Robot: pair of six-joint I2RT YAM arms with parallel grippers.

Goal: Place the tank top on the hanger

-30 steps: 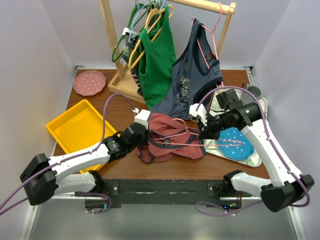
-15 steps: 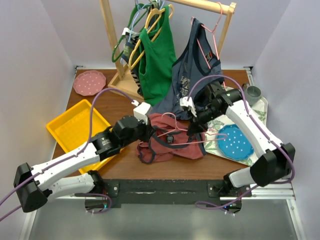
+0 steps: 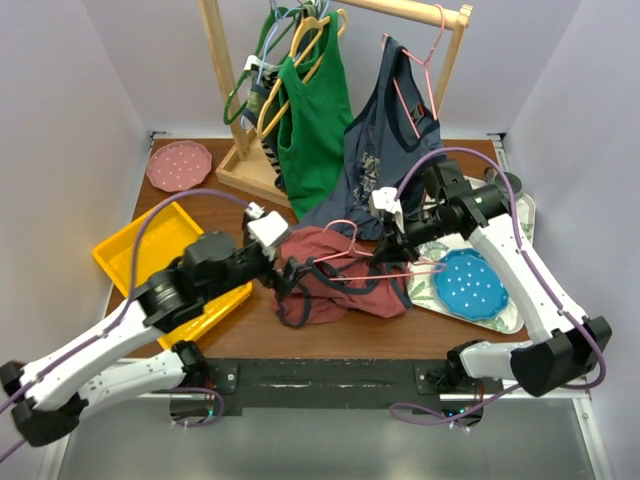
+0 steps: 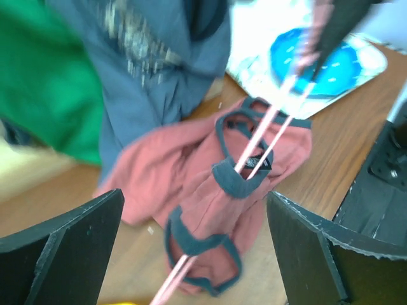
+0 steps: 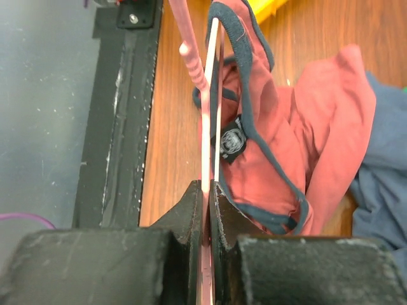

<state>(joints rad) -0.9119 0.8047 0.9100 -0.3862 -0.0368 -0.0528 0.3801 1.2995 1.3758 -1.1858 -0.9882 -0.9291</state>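
Starting at the lower edge of the top view, the two arms reached up from their bases toward the middle of the desk, where the tank top lay crumpled, faded red with navy trim. The right fingers were pressed shut on the thin pink wire of the hanger. They held it well above the shirt, apparently so that one end could be fed through the neck opening. In the left wrist view the wire seemed to slip under the navy neckband and come out lower in the frame, though how far it was threaded I could not tell. The left fingers stood wide apart with nothing gripped, hovering at the shirt's left side, probably placed to catch the fabric and steady it. A small round dark label sat inside the neck, its print too small to read. Farther up the frame a navy tank top and a green tank top hung from a wooden rack; the navy one's pale chest graphic was illegible.
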